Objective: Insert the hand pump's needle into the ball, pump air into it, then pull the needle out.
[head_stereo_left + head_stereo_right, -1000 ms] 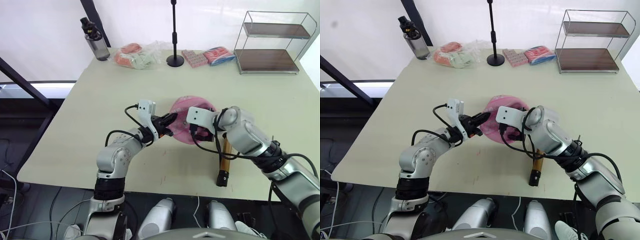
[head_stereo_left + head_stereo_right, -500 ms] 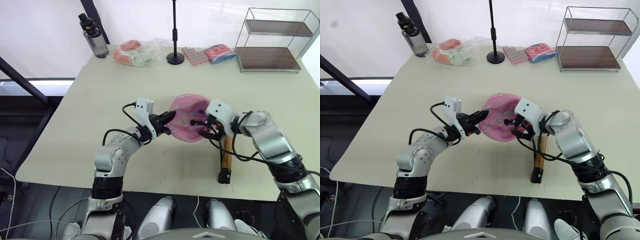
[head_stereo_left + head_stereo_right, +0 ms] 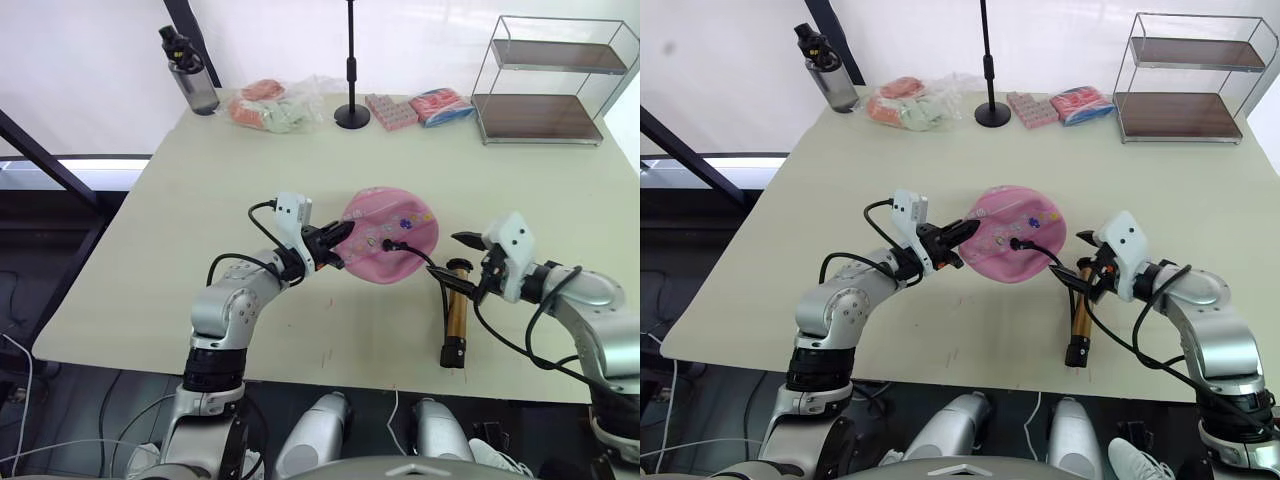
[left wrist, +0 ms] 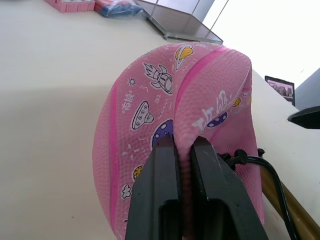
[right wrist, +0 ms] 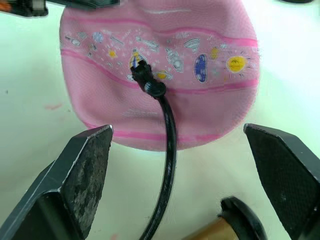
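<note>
The ball [image 3: 392,232], pink, printed and flattish, stands tilted on edge at mid-table. My left gripper [image 3: 335,246] is shut on a fold of its rim [image 4: 183,146]. The black hose tip [image 5: 145,80] sits plugged into the ball's face, and the needle itself is hidden inside. From there the hose [image 3: 425,262] runs to the hand pump [image 3: 456,312], a bronze cylinder lying on the table right of the ball. My right gripper [image 3: 463,262] hovers open just right of the ball, above the pump's far end, with nothing between its fingers [image 5: 87,165].
Along the far edge stand a water bottle [image 3: 190,75], a plastic bag of packets [image 3: 272,110], a black stand [image 3: 351,118], pink packets [image 3: 390,114], a blue-red packet [image 3: 438,108] and a wire shelf [image 3: 545,85].
My right gripper has let go at the ball's face and drawn back to the right, open. The hose tip stays in the ball. The left gripper keeps its hold.
</note>
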{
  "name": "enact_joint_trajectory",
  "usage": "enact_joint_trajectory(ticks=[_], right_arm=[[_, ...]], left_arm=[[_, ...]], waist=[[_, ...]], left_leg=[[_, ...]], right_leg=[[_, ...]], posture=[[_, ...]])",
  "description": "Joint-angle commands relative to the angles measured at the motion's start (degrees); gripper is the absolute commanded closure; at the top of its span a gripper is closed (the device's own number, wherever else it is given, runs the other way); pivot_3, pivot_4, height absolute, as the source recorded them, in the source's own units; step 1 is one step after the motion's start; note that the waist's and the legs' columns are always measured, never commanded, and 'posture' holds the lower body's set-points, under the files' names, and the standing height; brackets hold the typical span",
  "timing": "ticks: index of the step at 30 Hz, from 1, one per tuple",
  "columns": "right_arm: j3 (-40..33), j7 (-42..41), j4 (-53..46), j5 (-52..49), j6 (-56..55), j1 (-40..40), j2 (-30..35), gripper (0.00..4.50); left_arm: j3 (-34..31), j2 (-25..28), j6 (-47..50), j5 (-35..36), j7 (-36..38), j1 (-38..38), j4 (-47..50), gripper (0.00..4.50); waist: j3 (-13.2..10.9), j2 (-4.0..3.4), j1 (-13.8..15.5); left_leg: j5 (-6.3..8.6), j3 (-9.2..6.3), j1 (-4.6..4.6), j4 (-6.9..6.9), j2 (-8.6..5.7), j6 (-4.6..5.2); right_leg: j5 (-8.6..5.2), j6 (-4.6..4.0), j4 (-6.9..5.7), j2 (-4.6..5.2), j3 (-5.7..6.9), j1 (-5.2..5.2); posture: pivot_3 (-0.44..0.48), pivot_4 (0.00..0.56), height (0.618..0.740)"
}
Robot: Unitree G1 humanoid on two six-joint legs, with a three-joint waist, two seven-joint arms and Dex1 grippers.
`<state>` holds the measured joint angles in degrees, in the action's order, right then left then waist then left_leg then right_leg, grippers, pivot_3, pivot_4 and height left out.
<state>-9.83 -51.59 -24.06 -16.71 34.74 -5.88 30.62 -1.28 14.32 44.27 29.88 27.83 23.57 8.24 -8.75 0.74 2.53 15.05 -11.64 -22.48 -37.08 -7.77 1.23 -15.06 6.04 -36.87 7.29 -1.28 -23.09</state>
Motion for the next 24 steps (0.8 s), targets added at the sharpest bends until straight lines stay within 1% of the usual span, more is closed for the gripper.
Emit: enact_joint_trajectory(ticks=[1,5,8,11,15,24], right_arm=[[-4.7,-4.1,-1.4,-4.2,-4.4,3.6,2.4,0.03],[-9.4,-8.3,1.4,-8.4,-8.4,7.1,3.8,0.03],[-14.2,-12.7,3.1,-14.1,-10.9,8.7,3.9,0.03],[-16.6,-14.7,5.6,-14.8,-15.2,9.9,4.6,0.03],[-17.2,-16.3,8.7,-14.0,-20.5,11.7,5.9,0.03],[-16.6,-16.1,10.0,-15.0,-25.6,15.3,5.7,0.03]], left_arm=[[2.4,0.1,0.5,-1.1,0.3,-0.4,-0.6,4.50],[2.9,-0.2,0.6,-1.3,0.0,0.0,0.1,4.50],[3.3,-0.2,0.6,-1.5,-0.2,0.5,0.6,4.50],[3.6,0.0,0.6,-1.8,-0.2,0.9,1.0,4.50],[4.1,0.2,0.4,-2.5,-0.2,1.8,1.1,4.50],[5.6,0.1,0.2,-3.9,0.2,3.0,1.5,4.50]], waist=[[0.0,0.00,0.1],[0.0,-0.01,0.2],[0.0,-0.01,0.1],[0.0,0.00,0.2],[0.0,-0.01,0.3],[0.0,-0.01,0.6]], left_leg=[[0.00,-0.02,-0.03,-0.04,0.00,0.00],[0.00,-0.02,-0.04,-0.07,0.00,0.00],[0.00,-0.01,-0.04,-0.14,0.00,0.01],[0.00,-0.01,-0.05,-0.20,0.00,0.01],[0.00,0.01,-0.05,-0.23,-0.01,0.01],[-0.01,0.05,-0.05,-0.31,-0.01,0.01]], right_leg=[[0.00,0.00,0.00,0.00,0.03,0.00],[0.00,0.00,-0.01,0.00,0.03,0.00],[0.01,0.01,-0.03,0.00,0.04,0.02],[0.02,0.01,-0.12,0.00,0.05,0.02],[0.02,0.01,-0.16,0.01,0.04,0.03],[0.03,0.01,-0.23,0.01,0.00,0.02]], posture=[[0.000,0.150,0.736],[0.000,0.150,0.736],[0.000,0.150,0.736],[0.000,0.150,0.736],[0.000,0.150,0.736],[0.000,0.150,0.736]])
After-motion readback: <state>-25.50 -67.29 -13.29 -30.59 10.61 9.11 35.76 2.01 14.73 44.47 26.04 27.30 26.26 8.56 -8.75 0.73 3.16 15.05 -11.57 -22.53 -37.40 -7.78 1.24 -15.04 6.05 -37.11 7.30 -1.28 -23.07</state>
